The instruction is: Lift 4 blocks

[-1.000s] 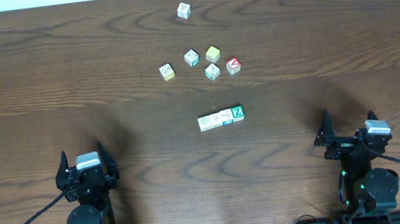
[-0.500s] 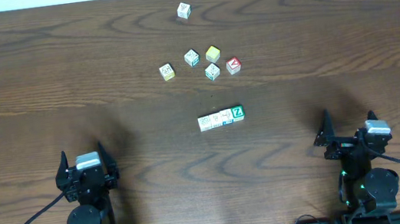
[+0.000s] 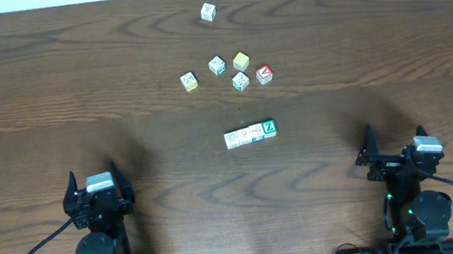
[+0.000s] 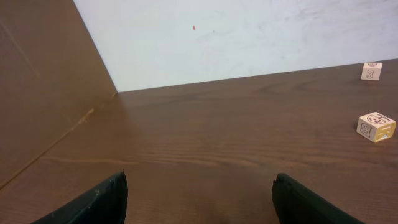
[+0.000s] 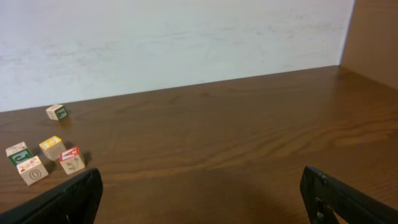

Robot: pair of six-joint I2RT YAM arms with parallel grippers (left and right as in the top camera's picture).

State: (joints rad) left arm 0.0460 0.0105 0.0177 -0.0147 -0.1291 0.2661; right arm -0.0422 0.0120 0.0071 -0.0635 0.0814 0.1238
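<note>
Four blocks (image 3: 250,133): lie in one tight row with their faces touching, on the counter (image 3: 45,81). The row is about mid-width and nearer the arms' side than the far edge.
Z block (image 3: 269,127): right end of that row, green letter face up.
Room around row: bare wood on all four sides, with wide lanes to the left and right.
Cluster of five cubes (image 3: 241,81): just beyond the row toward the far edge, each cube standing apart from the others.
Yellow cube (image 3: 241,60): back of the cluster.
Red cube (image 3: 264,74): right side of the cluster.
Lone cube (image 3: 208,12): well beyond the cluster, near the counter's far edge.
Left claw (image 3: 93,173): released, jaws spread wide, grasping nothing. It sits by the near edge, well left of the row.
Right claw (image 3: 394,133): released, jaws spread wide, grasping nothing. It sits by the near edge, well right of the row.
Far edge: meets a white wall (image 4: 249,31).
Left edge: a brown side panel (image 4: 37,93) rises along it in the left wrist view.
Right edge: a brown right-hand panel (image 5: 373,31) closes the far corner.
</note>
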